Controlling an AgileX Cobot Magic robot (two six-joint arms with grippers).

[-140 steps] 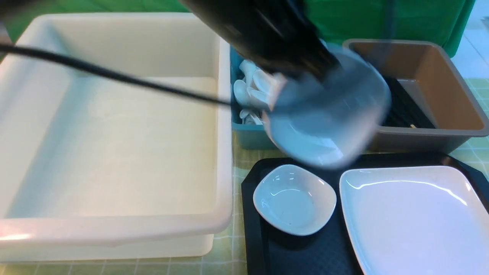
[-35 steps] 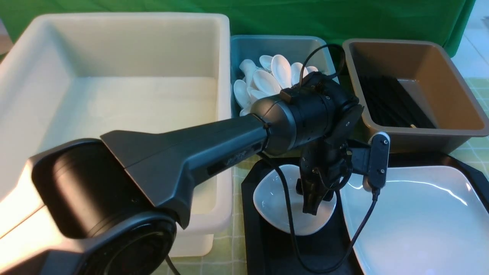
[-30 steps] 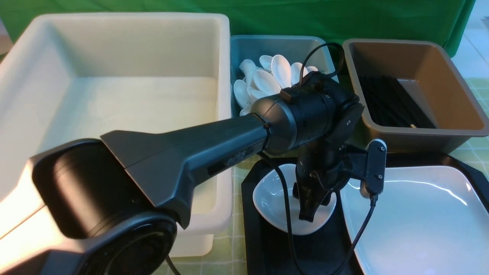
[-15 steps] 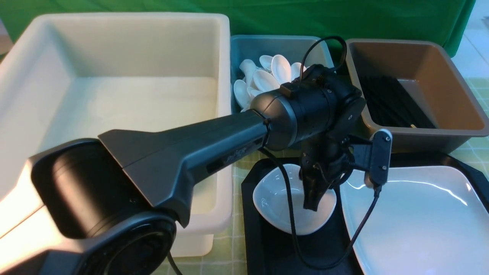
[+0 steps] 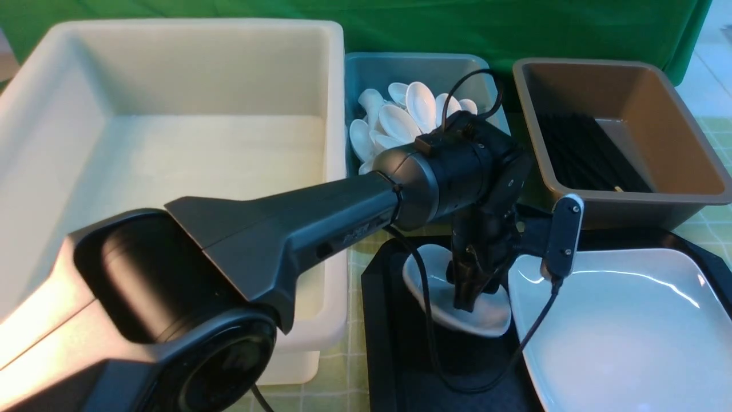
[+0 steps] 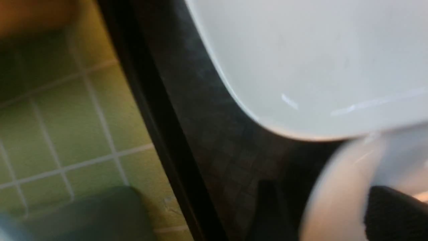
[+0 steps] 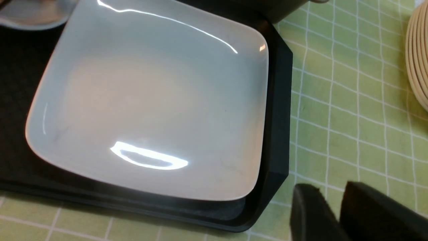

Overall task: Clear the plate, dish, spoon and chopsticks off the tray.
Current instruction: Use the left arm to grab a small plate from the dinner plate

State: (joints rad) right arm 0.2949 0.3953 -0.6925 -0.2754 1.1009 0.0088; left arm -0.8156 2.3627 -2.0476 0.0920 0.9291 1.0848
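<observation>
A small white dish [image 5: 486, 317] sits tilted on the black tray [image 5: 394, 355], its edge close to the large white plate [image 5: 617, 326]. My left gripper [image 5: 464, 300] points down into the dish. In the left wrist view the dish wall [image 6: 334, 194] runs between the spread fingers, and there is a dark gap on its outer side. The left gripper [image 6: 331, 214] is open. My right gripper [image 7: 337, 214] hovers over the green cloth beside the tray's corner [image 7: 277, 134], slightly open and empty. Spoons [image 5: 400, 120] and chopsticks [image 5: 589, 154] show only in the bins.
A big white bin [image 5: 171, 160] stands on the left, a blue bin [image 5: 366, 86] behind the tray, and a brown bin [image 5: 640, 194] at the back right. A beige stack [image 7: 418, 60] stands on the cloth beyond the tray. The wrist cable [image 5: 532, 343] hangs over the tray.
The dish has slid toward the plate and tipped up on its left side. My left gripper came down into the dish from high above, and its fingers have spread.
</observation>
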